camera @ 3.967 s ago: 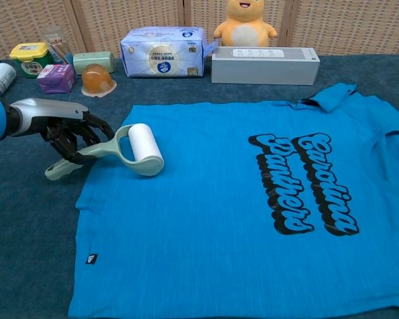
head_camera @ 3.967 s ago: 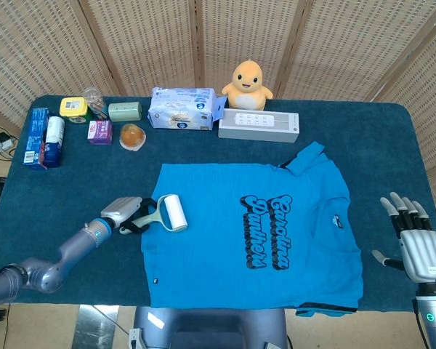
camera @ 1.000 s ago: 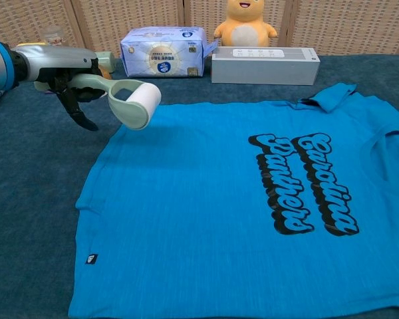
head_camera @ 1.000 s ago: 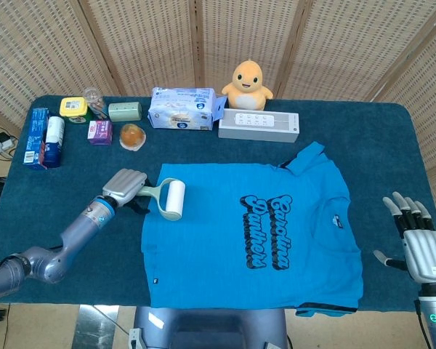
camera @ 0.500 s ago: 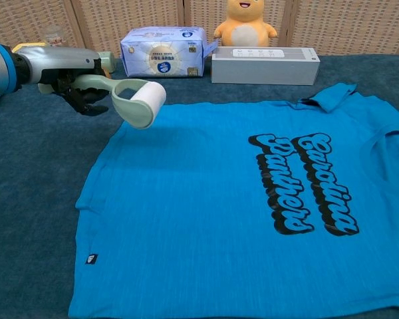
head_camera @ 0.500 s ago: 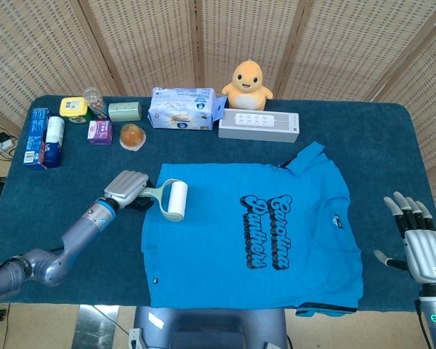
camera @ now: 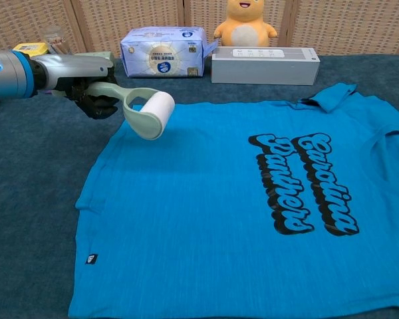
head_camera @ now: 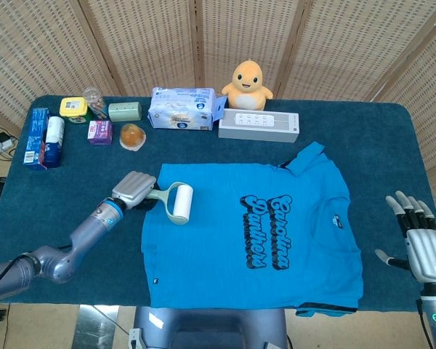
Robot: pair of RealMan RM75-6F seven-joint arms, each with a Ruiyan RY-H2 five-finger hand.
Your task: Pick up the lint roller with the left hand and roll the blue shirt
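Currently left hand (camera: 86,90) grips the lint roller (camera: 141,113) by its green handle; the white roll sticks out from the hand toward the blue shirt (camera: 253,206), over the shirt's hem corner nearest the hand. Can't tell if the roll touches the fabric. Shirt lies flat on the table (head_camera: 73,182), print up. Right hand (head_camera: 421,243) sits off the shirt's far side, well apart, fingers spread, holding nothing.

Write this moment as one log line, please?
left hand: holds pale green lint roller | roller: over upper left corner of blue printed shirt, contact unclear | right hand: open, idle, off shirt
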